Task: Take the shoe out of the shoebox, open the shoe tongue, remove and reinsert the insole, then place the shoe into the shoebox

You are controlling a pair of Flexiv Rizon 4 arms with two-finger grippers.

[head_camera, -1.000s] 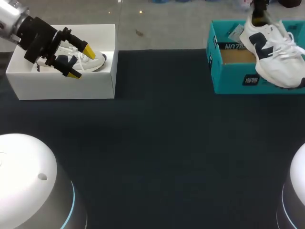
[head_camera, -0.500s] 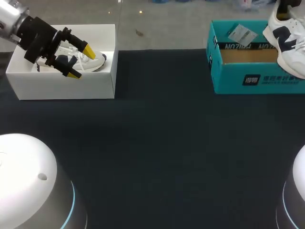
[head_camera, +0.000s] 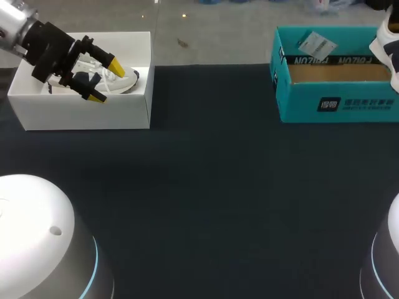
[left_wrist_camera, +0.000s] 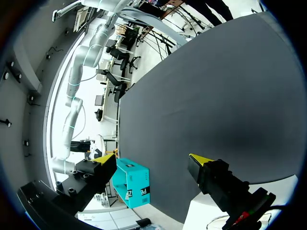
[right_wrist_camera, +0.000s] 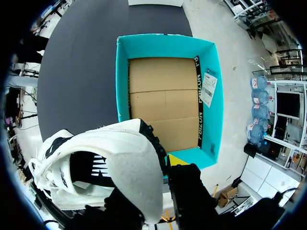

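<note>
A white shoe with navy panels (right_wrist_camera: pixel 110 163) hangs over the teal shoebox (right_wrist_camera: pixel 168 48), whose brown cardboard floor is bare. My right gripper (right_wrist_camera: pixel 163 165) is shut on the shoe's heel collar. In the head view only a sliver of that shoe (head_camera: pixel 389 53) shows, at the right edge beside the teal shoebox (head_camera: pixel 336 103); the right gripper itself is out of that view. My left gripper (head_camera: pixel 106 81) stands open over a second white shoe (head_camera: pixel 128 79) lying in a white box (head_camera: pixel 81 115). In the left wrist view its fingers (left_wrist_camera: pixel 153 158) are wide apart with nothing between them.
A paper tag (head_camera: pixel 317 45) lies on the teal box's back wall. The dark table mat (head_camera: pixel 206 187) stretches between the two boxes. The two white arm bases (head_camera: pixel 37 237) fill the near corners.
The right arm has carried the shoe to the right, from above the teal box's front wall to the view's right edge. The left arm has not moved.
</note>
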